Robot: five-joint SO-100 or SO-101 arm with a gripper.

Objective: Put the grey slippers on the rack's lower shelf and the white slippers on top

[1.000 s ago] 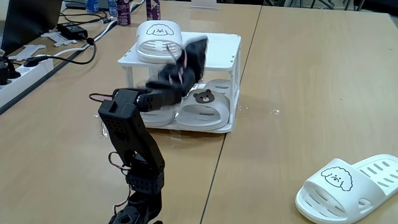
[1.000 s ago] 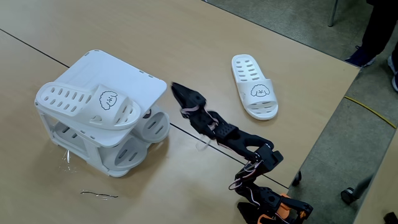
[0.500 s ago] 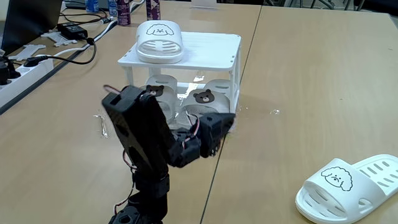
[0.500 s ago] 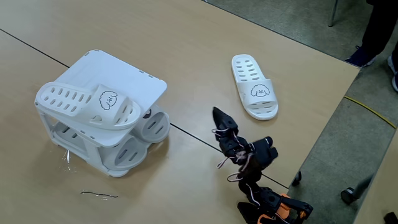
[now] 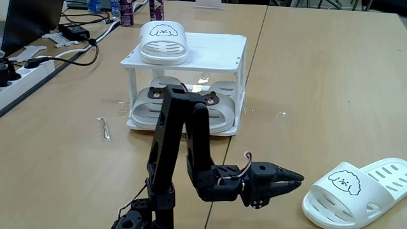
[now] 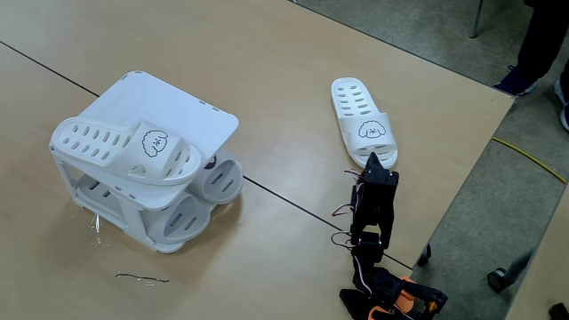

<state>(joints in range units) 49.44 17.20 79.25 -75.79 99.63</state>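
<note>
The white rack (image 5: 216, 48) (image 6: 182, 102) stands on the table. One of the white slippers (image 5: 163, 39) (image 6: 124, 151), with a puppy face, lies on its smooth top. Both grey slippers (image 5: 213, 105) (image 6: 218, 182), with bear badges, sit side by side on the lower shelf (image 5: 184, 129). The other white slipper (image 5: 359, 191) (image 6: 363, 122) lies on the table, away from the rack. My gripper (image 5: 297, 180) (image 6: 372, 161) hangs low over the table, shut and holding nothing. Its tip points at this slipper's near end, a short gap away.
A power strip (image 5: 25, 67), cables and bottles (image 5: 121, 9) sit at the table's left and far side. A small bent wire (image 5: 103, 127) (image 6: 142, 278) lies near the rack. The table edge runs just beyond the loose slipper, where a person's leg (image 6: 542, 44) stands.
The arm has swung away from the rack, folded down and reached out to the loose white slipper. The gripper went from beside the rack's top to low over the table.
</note>
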